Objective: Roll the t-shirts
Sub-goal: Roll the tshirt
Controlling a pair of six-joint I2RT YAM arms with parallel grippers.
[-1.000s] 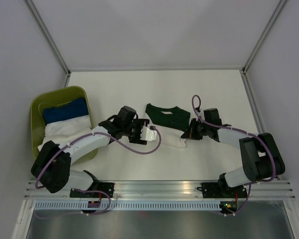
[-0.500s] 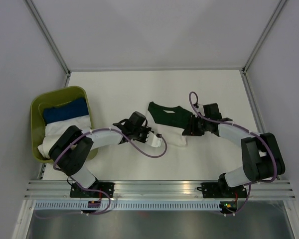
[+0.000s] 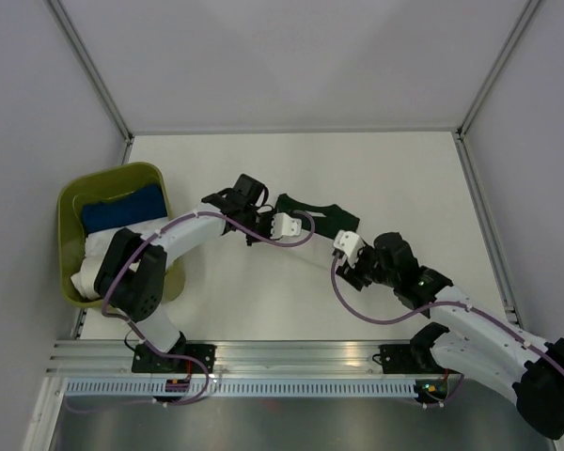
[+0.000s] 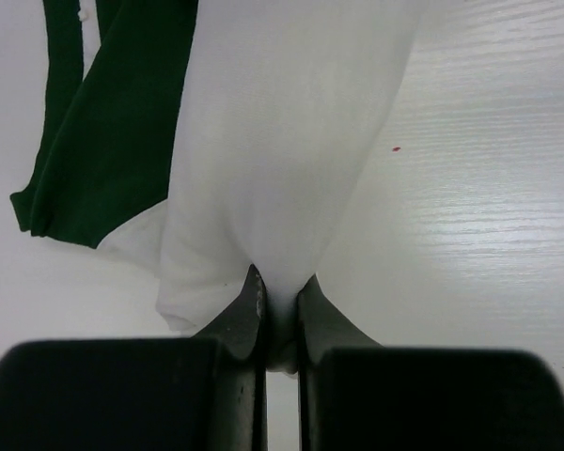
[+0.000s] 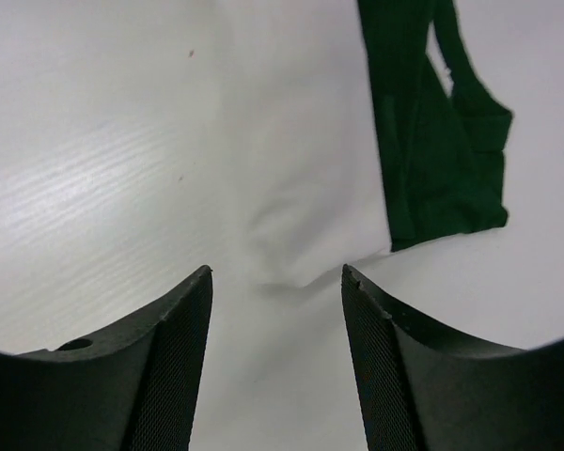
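Observation:
Flat on the table lies a white t-shirt (image 4: 282, 141) with a dark green t-shirt (image 3: 315, 218) on top of it. My left gripper (image 4: 280, 282) is shut on a pinched fold of the white cloth, with the green t-shirt (image 4: 122, 122) to its left. In the top view the left gripper (image 3: 266, 214) sits at the green shirt's left edge. My right gripper (image 5: 277, 272) stands open, nothing between its fingers, just short of a puckered white corner (image 5: 301, 216). The green t-shirt (image 5: 423, 141) lies beyond it to the right. From above, the right gripper (image 3: 345, 268) is below and right of the shirts.
An olive-green bin (image 3: 70, 207) stands at the left edge of the table, holding a blue bundle (image 3: 122, 209) and a white bundle (image 3: 103, 249). The left arm's forearm runs along the bin's near right corner. Metal frame posts rise at the back corners.
The left gripper has shut on the white cloth and moved toward the back. The right gripper has opened, let go of the shirts and risen.

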